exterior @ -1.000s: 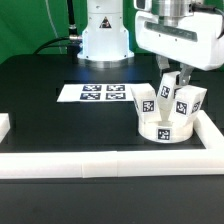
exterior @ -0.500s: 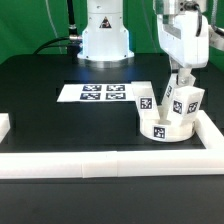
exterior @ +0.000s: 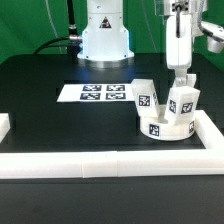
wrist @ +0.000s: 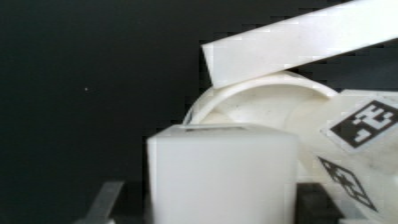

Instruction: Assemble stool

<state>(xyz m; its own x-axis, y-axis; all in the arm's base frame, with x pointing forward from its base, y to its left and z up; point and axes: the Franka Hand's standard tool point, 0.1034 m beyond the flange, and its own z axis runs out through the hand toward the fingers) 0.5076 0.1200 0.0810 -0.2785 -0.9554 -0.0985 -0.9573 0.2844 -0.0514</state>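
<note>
The white round stool seat [exterior: 163, 128] lies in the corner of the border rails at the exterior view's right. Two tagged legs stand upright in it: one on its left [exterior: 146, 97], one on its right [exterior: 185, 101]. A third leg stands behind the right one. My gripper [exterior: 183, 84] comes straight down on the rear leg and is shut on its top. In the wrist view the held leg [wrist: 222, 170] fills the space between the dark fingers [wrist: 111, 203], with the seat [wrist: 249, 103] behind it and another tagged leg [wrist: 365, 125] beside it.
The marker board [exterior: 100, 93] lies flat left of the seat. A long white rail [exterior: 100, 163] runs along the front and another [exterior: 212, 130] along the right, seen also in the wrist view [wrist: 294, 48]. A rail end [exterior: 4, 125] sits at far left. The robot base [exterior: 105, 35] stands behind.
The hand has turned about its vertical axis over the rear leg, from broadside to narrow. The leg's tagged faces have turned with it. The seat and other legs have turned too.
</note>
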